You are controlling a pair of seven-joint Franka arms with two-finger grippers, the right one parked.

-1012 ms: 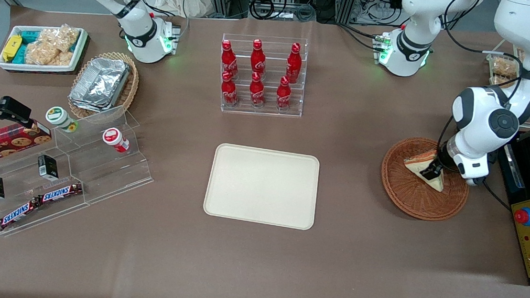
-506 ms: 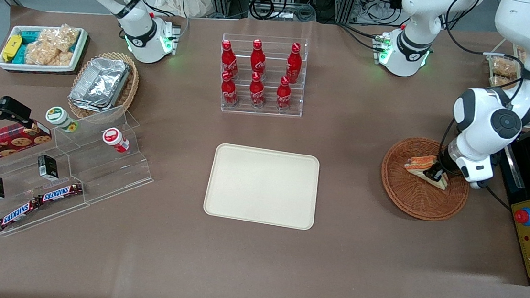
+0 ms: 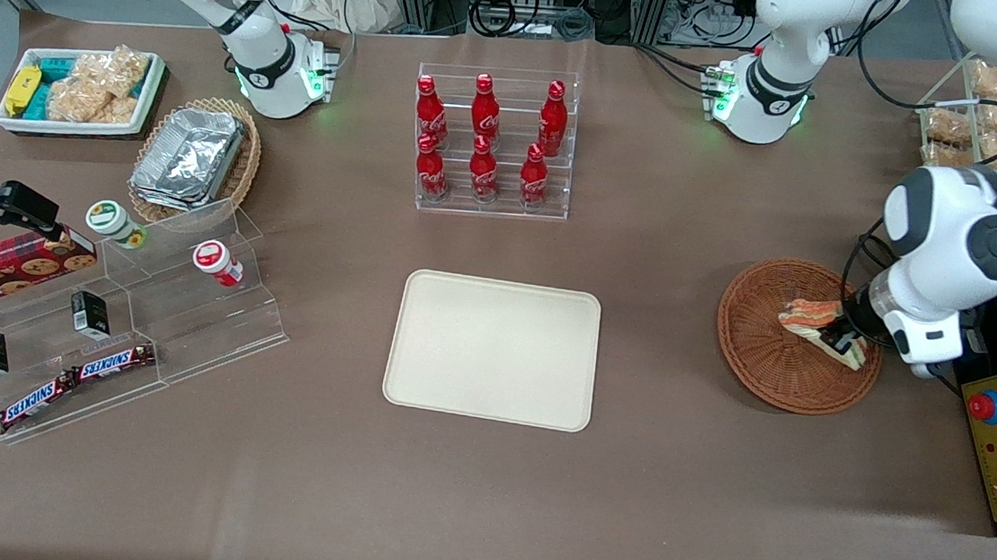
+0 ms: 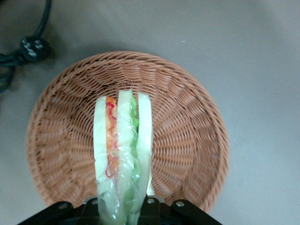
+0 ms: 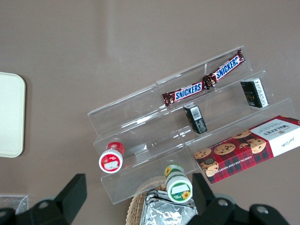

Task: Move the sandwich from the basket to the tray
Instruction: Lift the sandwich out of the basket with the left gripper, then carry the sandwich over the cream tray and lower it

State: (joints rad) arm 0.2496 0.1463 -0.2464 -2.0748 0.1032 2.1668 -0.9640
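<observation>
The tool (image 3: 838, 337) pinches the sandwich (image 3: 811, 315) above the basket (image 3: 766, 362); the wrist view alone shows its filling layers edge-on (image 4: 123, 140).

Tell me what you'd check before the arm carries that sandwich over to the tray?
1. Gripper shut on the sandwich: ok.
2. Sandwich lifted above the basket: ok in the wrist view, where it hangs over the weave.
3. Grip secure: cannot tell; the fingers pinch only one end through loose wrap.
4. Tray bare and ready: ok.
5. Path toward the tray free of the bottle rack: ok, the rack stands farther from the front camera.
</observation>
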